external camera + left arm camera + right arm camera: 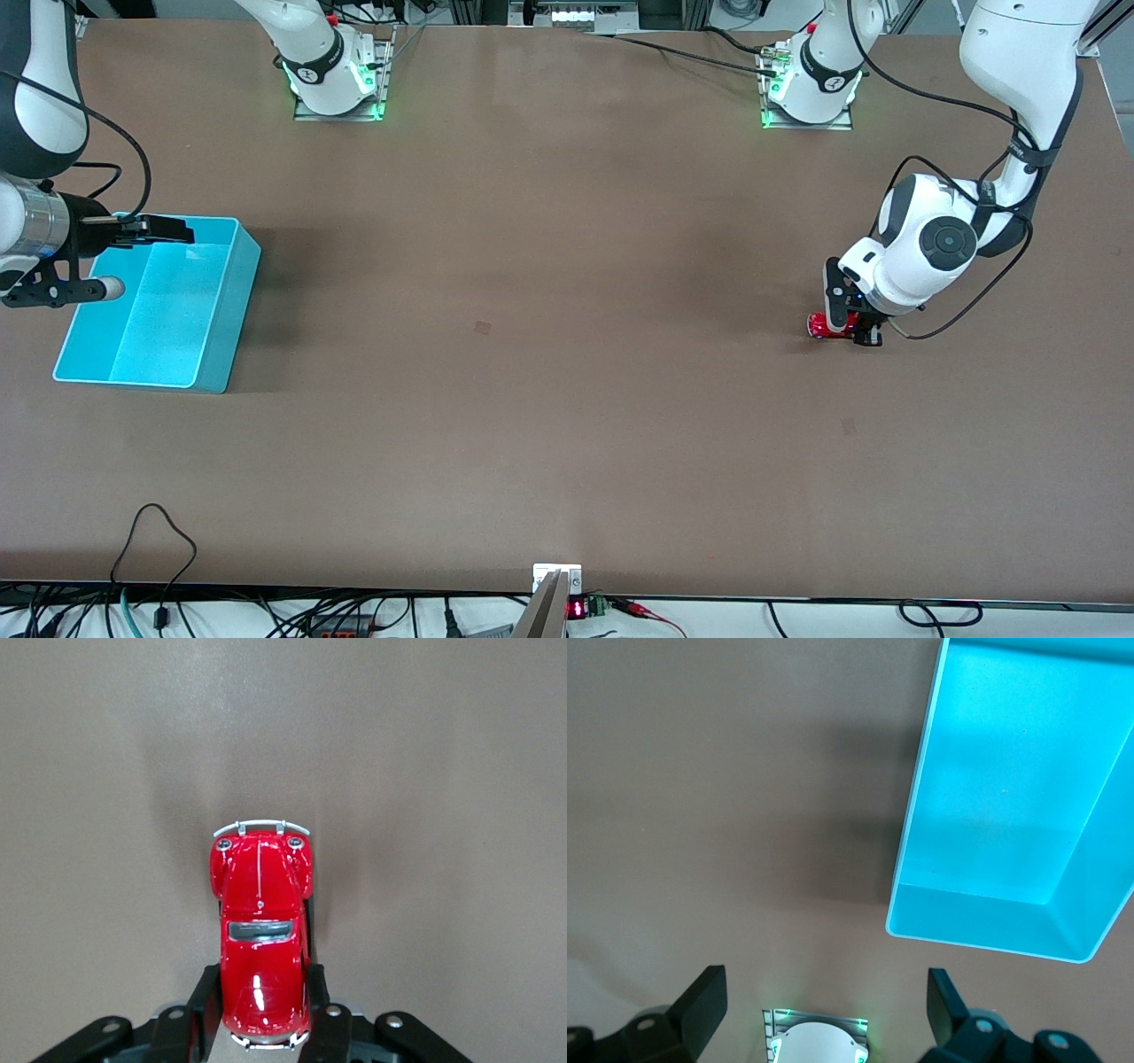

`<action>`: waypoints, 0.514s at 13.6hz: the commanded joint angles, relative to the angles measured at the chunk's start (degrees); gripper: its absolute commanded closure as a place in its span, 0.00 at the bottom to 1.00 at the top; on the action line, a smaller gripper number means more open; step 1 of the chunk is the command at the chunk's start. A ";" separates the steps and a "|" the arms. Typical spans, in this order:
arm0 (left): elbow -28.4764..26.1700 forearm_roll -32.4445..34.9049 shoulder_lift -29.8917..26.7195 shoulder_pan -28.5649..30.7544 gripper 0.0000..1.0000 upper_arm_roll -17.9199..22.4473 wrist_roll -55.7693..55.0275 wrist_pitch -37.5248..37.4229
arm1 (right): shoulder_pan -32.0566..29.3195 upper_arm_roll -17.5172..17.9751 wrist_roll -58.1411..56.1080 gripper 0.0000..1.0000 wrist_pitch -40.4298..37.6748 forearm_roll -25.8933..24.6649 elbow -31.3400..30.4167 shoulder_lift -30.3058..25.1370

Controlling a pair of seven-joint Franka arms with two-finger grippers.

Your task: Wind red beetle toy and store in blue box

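While my right gripper [164,230] waits with fingers spread wide over the blue box [221,328] at its end of the table, my left gripper [852,321] clamps the red beetle toy [826,327] on the tabletop near the left arm's end.

Count on the desk [567,354]: one red beetle toy [828,326], toward the left arm's end. One blue box [213,341], toward the right arm's end. Two arms, one hand each: left hand [852,330], right hand [155,232].
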 commanded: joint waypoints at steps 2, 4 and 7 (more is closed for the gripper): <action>-0.41 0.93 0.33 0.21 0.75 -0.02 1.71 -0.13 | -0.14 0.33 -0.33 0.00 -1.07 0.36 0.89 -0.15; 0.03 0.84 1.21 0.56 0.76 -0.02 1.63 -0.22 | -0.14 0.33 -0.33 0.00 -1.16 0.36 0.89 -0.15; 0.21 0.84 1.30 0.91 0.77 0.16 1.80 -0.39 | -0.14 0.42 -0.33 0.00 -1.16 0.36 0.89 -0.15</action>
